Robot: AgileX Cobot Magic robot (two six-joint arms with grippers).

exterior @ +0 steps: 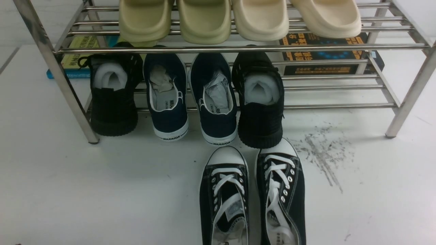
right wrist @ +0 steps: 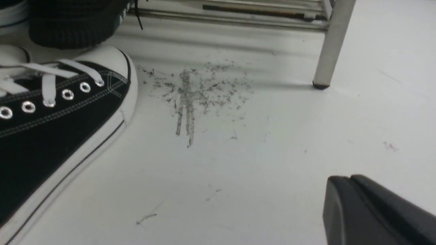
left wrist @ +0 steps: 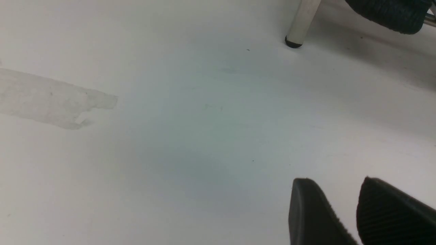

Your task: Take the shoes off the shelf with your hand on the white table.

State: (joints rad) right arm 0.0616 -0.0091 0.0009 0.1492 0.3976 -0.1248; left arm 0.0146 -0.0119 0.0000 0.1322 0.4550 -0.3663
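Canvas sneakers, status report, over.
Right pincer shut, left pincer open, both empty. Black canvas lace-up sneakers on white table, off rack. Nothing atop them.

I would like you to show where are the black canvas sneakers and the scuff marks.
Left sneaker (exterior: 223, 156): front view, white toe cap.
Right sneaker (exterior: 296, 190): front view, outer black side.
Scuff marks (right wrist: 185, 90): right wrist view, dense middle.

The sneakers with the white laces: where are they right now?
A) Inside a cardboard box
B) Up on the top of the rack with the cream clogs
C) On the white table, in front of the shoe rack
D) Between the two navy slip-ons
C. Both black canvas sneakers lie side by side on the white table, toes toward the steel shoe rack.
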